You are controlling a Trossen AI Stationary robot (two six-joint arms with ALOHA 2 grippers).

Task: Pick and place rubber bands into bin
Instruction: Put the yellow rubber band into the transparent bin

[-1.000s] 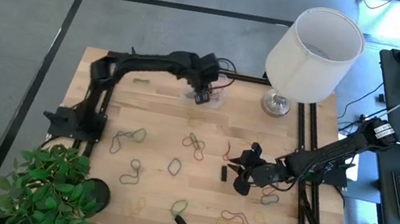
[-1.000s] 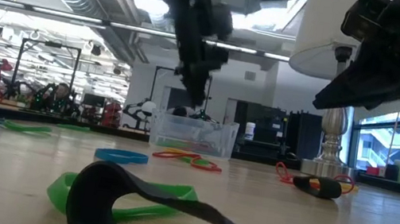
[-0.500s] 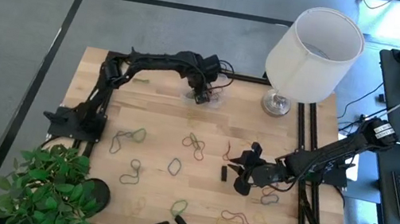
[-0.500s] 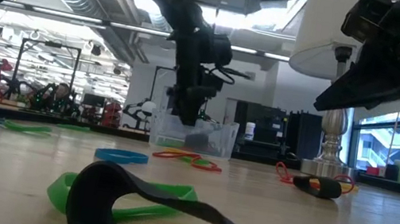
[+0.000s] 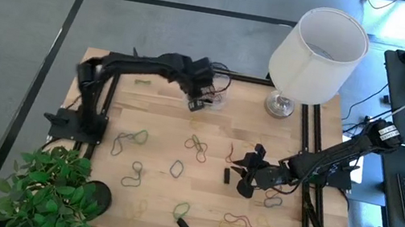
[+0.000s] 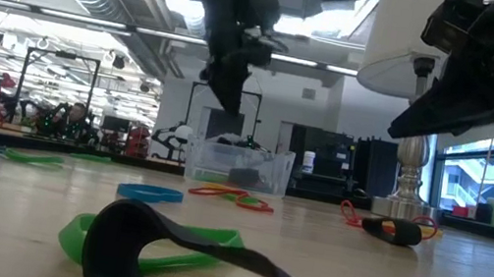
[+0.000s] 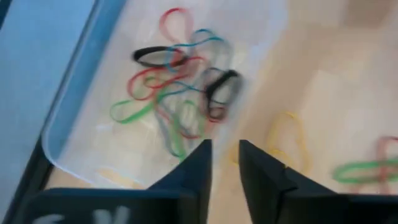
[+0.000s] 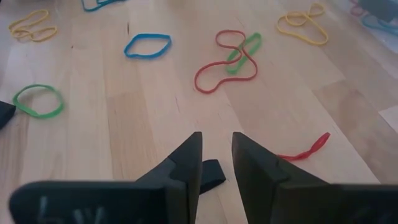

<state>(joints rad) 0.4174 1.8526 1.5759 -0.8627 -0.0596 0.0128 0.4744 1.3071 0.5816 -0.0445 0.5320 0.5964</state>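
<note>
Left gripper (image 5: 197, 103) in the upper middle of the high view, hanging just beside the clear bin (image 5: 213, 97), fingers (image 7: 193, 174) nearly closed with a thin gap and nothing between them. Seen in the left wrist view only: a tangle of rubber bands (image 7: 180, 99) lying in the bin (image 7: 68, 118), red, green, blue and black loops overlapping, with a yellow band (image 7: 287, 134) outside on the wood. In the low view, the same gripper (image 6: 227, 91) raised above the bin (image 6: 237, 167), upper centre of the frame, with red bands (image 6: 230, 196) on the table in front.

Right gripper (image 5: 246, 173) in the right middle of the high view, low over the wooden table (image 5: 161, 119), fingers (image 8: 186, 168) close together, a narrow slit between, empty. Shown by the right wrist view alone: a blue loop (image 8: 147, 45), a green loop (image 8: 38, 101), a red band crossed with a green one (image 8: 227, 62), a yellow pair (image 8: 303, 26).

White lamp (image 5: 318, 54) at the upper right, leafy plant (image 5: 48, 187) at the lower left.
</note>
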